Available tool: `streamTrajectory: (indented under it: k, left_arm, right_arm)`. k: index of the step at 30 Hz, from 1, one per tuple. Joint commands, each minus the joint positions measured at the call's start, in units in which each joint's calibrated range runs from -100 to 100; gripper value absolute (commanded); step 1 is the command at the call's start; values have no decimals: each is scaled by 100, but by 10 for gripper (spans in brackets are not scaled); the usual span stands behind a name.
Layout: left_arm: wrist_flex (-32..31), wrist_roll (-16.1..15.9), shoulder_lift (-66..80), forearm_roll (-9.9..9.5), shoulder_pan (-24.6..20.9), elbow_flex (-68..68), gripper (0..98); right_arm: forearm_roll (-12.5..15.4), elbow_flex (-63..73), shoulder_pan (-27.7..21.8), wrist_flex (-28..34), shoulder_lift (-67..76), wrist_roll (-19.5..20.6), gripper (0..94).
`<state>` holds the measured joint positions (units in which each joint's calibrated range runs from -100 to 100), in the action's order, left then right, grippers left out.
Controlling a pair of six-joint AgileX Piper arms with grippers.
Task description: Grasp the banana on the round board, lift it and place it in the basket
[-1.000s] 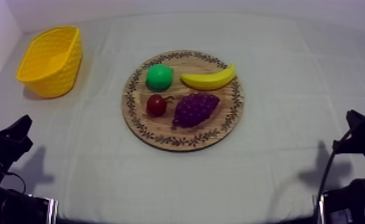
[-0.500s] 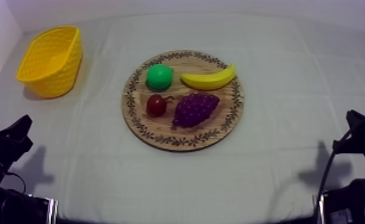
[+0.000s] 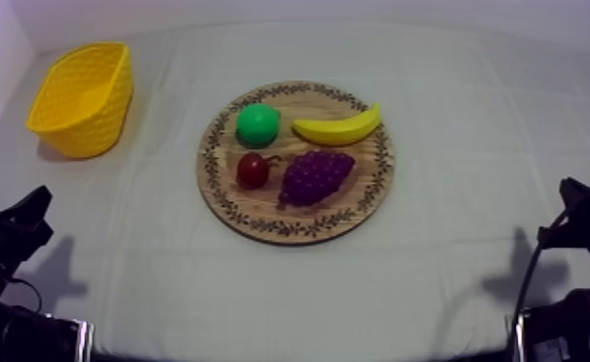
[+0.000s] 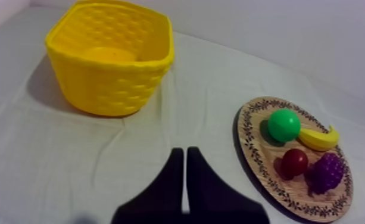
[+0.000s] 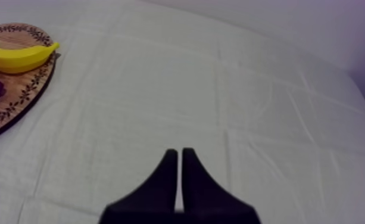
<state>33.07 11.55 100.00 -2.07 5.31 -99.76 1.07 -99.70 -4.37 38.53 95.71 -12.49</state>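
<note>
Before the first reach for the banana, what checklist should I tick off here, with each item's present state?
1. The banana lies on the wooden board with nothing on top of it: ok.
2. Room round the banana for a grasp: cannot tell; the green fruit and the grapes lie close.
3. The yellow basket stands upright, mouth up: ok.
4. The cloth between board and basket is free of things: ok.
5. The left claw is open for the grasp: not ok, shut on nothing.
6. The right claw is out of the way: ok, shut, away from the board.
</note>
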Motion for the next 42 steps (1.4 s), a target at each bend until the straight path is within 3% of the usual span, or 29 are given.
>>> streamTrajectory:
  k: [1, 9, 16, 22, 30, 42]
  left_arm:
    - [-1, 0, 0, 0, 1, -2, 1]
    - [-18, 140, 0, -4, 6, -2, 11]
    - [147, -374, 0, 12, 97, 45, 5]
    - [124, -632, -242, 25, 258, 279, 1]
    - [358, -1129, -2153, 37, 590, 2259, 0]
    - [1491, -1735, -5171, 78, 1213, 5988, 0]
  right_arm:
    - [-2, 3, 1, 1, 4, 1, 6]
    - [-2, 3, 1, 1, 4, 1, 6]
    - [-2, 3, 1, 1, 4, 1, 6]
    - [-2, 3, 1, 1, 4, 1, 6]
    - [-2, 3, 1, 1, 4, 1, 6]
    - [-2, 3, 1, 1, 4, 1, 6]
